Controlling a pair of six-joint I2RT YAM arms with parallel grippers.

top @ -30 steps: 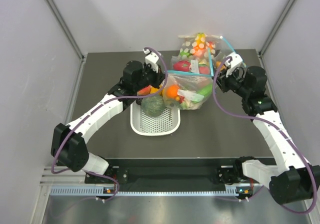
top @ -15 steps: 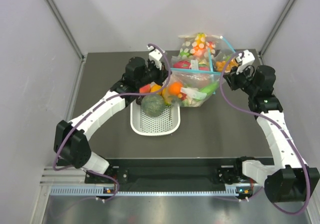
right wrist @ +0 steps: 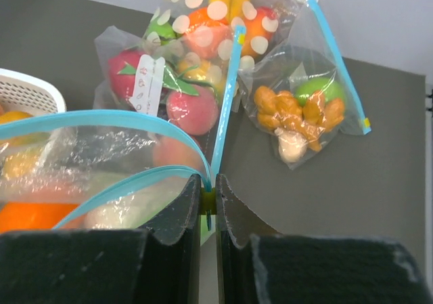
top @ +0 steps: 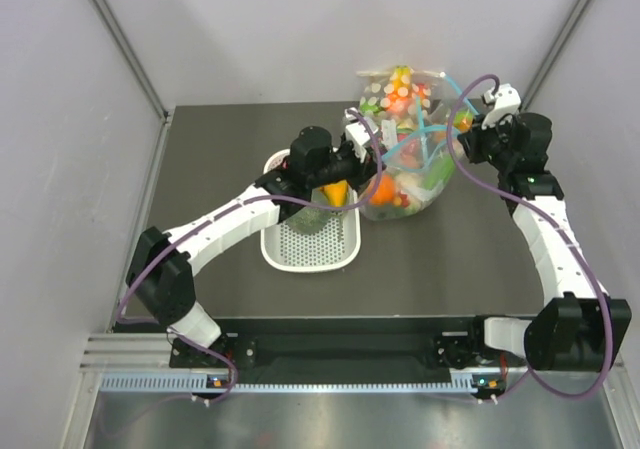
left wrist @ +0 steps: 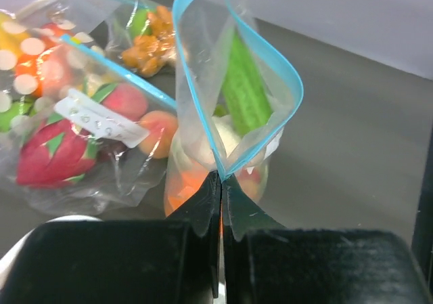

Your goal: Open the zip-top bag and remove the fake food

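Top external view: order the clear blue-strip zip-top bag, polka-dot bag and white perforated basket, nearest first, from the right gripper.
1. clear blue-strip zip-top bag: pinched in the right gripper.
2. polka-dot bag: farther back, leftward.
3. white perforated basket: far to its left.

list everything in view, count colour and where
zip bag: 1, clear with blue strip, open, held between both grippers
fake food: at least 3, green, white, orange, inside zip bag
dragon fruit bag: 1, clear, pink fruit, beside zip bag
dotted bag: 1, clear, white dots, table rear
small bag: 1, clear, orange pieces, rear right
basket: 1, white, table centre
melon: 1, grey-green, in basket
orange piece: 1, in basket
table: 1, dark grey
left gripper: 1, black, shut on zip bag
right gripper: 1, black, shut on zip bag
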